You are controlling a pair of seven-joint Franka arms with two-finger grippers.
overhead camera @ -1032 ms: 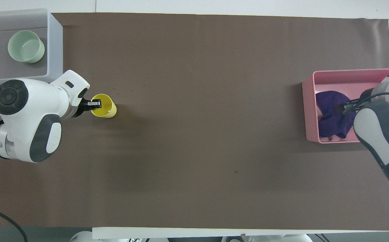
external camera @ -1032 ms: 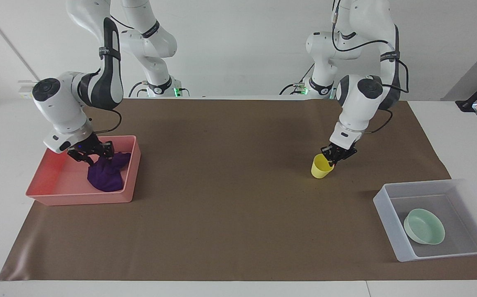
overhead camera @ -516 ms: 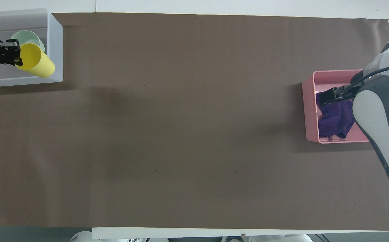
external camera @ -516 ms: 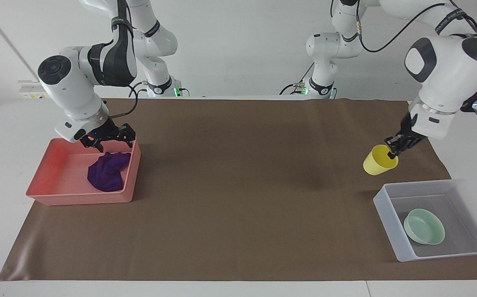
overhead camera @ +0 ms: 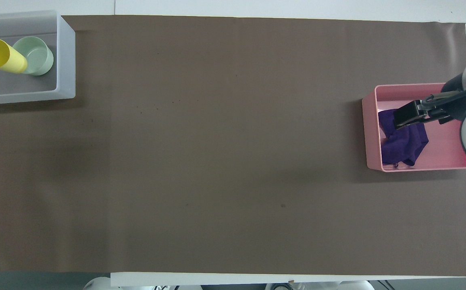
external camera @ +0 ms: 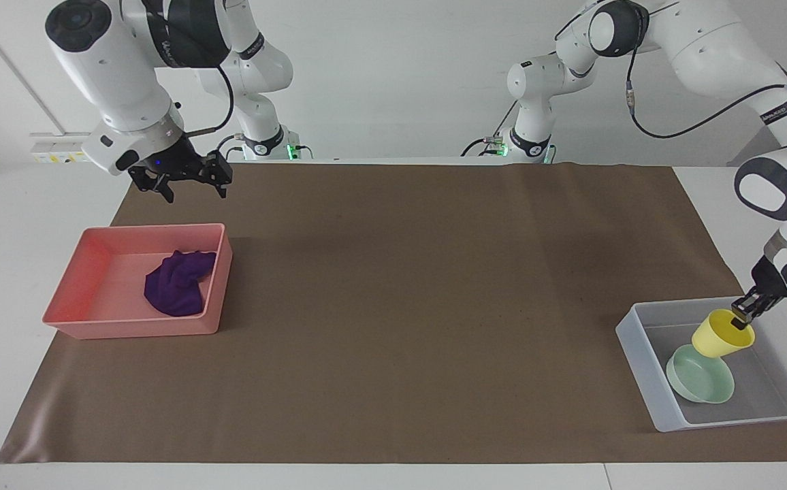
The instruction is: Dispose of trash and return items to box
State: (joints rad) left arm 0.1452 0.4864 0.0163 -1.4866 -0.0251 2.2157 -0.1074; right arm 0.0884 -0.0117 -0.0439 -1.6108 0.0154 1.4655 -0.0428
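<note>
The left hand [external camera: 746, 316] pinched the yellow cup [external camera: 721, 335] over the box [external camera: 638, 354], partly hiding the bowl [external camera: 698, 384]; the right hand [external camera: 190, 190] hung spread wide.

Translucent plastic tub [external camera: 645, 367]; wrinkly cloth rag [external camera: 177, 286]; matt brown mat [external camera: 407, 286].

Robotics lab. Two white arms bolted at a desk [external camera: 707, 204] under brown paper [external camera: 393, 306]. Bare white walls, trailing cables.
</note>
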